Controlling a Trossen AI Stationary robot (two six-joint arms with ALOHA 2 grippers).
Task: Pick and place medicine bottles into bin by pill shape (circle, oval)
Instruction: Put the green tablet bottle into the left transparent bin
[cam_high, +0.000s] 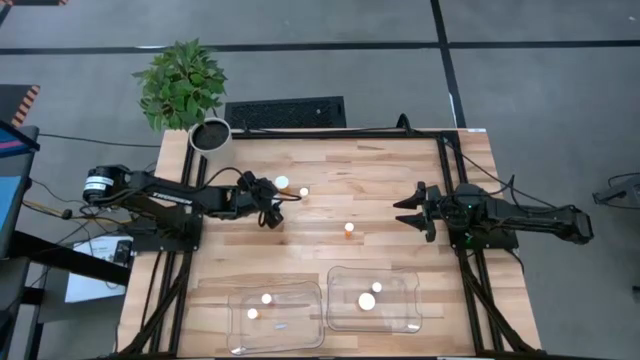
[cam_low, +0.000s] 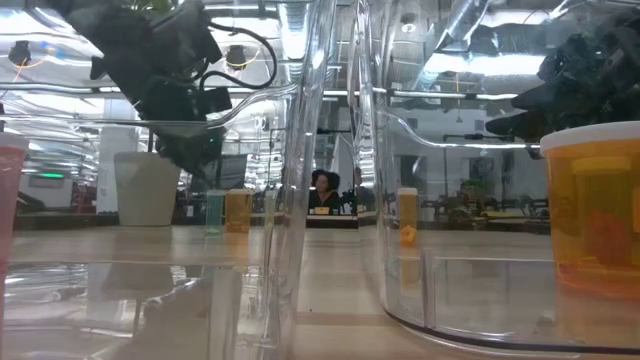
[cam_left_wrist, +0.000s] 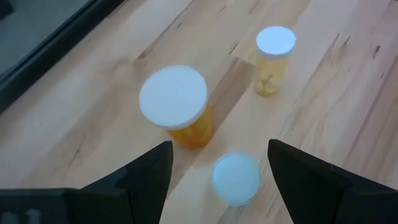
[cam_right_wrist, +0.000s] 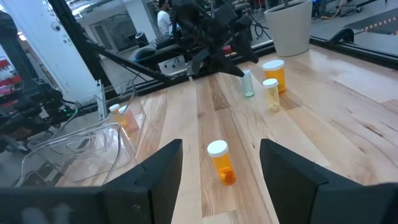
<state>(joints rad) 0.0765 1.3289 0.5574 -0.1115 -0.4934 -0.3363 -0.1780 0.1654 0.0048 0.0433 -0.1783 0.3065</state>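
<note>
My left gripper (cam_left_wrist: 219, 148) is open and points down over a small bottle with a pale round cap (cam_left_wrist: 235, 178). Its fingers stand on either side of the bottle without touching it. A larger amber bottle (cam_left_wrist: 174, 102) and a small pale bottle (cam_left_wrist: 275, 50) stand upright just beyond; they also show in the high view (cam_high: 282, 183) (cam_high: 303, 191). One amber bottle (cam_high: 349, 228) stands alone at mid-table, ahead of my open, empty right gripper (cam_high: 408, 212) (cam_right_wrist: 219, 163). Two bottles (cam_high: 260, 305) stand in the left bin, and two (cam_high: 370, 295) in the right bin.
Two clear plastic bins (cam_high: 240, 335) (cam_high: 408, 315) sit side by side at the table's near edge. A white plant pot (cam_high: 210, 135) with a green plant stands at the far left corner. A person (cam_low: 325, 190) shows in the room beyond the table.
</note>
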